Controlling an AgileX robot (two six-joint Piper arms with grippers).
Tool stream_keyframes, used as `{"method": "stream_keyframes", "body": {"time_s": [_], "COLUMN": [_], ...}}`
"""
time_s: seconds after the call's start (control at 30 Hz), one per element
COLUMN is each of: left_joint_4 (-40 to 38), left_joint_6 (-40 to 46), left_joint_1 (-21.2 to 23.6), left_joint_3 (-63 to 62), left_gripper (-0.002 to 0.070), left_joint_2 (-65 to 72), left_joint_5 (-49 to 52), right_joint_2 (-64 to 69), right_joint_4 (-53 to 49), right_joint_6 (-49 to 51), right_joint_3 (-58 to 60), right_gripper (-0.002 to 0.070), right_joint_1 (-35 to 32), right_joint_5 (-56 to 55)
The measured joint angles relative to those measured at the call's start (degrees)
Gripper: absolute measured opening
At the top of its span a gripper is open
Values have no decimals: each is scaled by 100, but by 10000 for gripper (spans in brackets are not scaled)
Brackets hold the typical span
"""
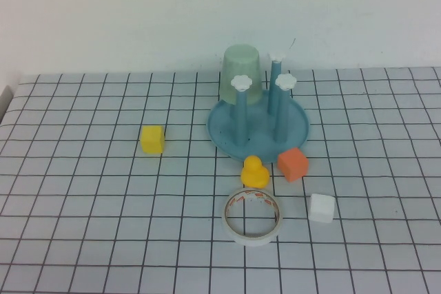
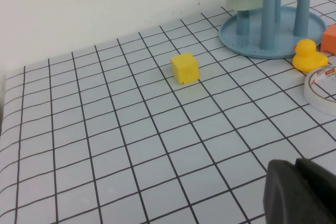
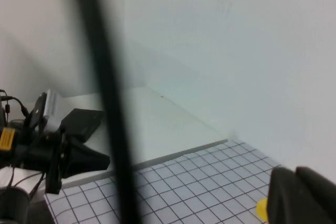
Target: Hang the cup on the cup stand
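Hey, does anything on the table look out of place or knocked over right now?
Nothing stands out. The cup sits upside down over a back peg of the cup stand, roughly upright. The duck, the cubes and the tape roll lie loose in front, none tipped. Both hands are shut and away: left hand, right hand.

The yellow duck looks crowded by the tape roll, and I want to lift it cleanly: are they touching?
Cannot tell. In the high view the yellow duck overlaps the tape roll's far rim without a visible gap.
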Motion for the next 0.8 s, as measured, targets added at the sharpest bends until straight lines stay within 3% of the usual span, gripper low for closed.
{"method": "stream_keyframes", "body": {"time_s": [0.13, 0.3, 0.47, 0.8], "left_joint_4": [0, 0, 0, 0], "left_joint_6": [0, 0, 0, 0], "left_joint_1": [0, 0, 0, 0], "left_joint_3": [0, 0, 0, 0], "left_gripper": [-1, -1, -1, -1], "left_joint_2": [0, 0, 0, 0], "left_joint_5": [0, 0, 0, 13], "right_joint_2": [-516, -790, -804, -1117], "right_joint_4": [-268, -1457, -2336, -3272], "right_joint_6": [192, 1462, 1791, 1587], "right_joint_3": [474, 1121, 1991, 3392], "right_gripper": [6, 4, 1, 0], "right_joint_1": [0, 0, 0, 0], "right_joint_5": [12, 199, 67, -3390]}}
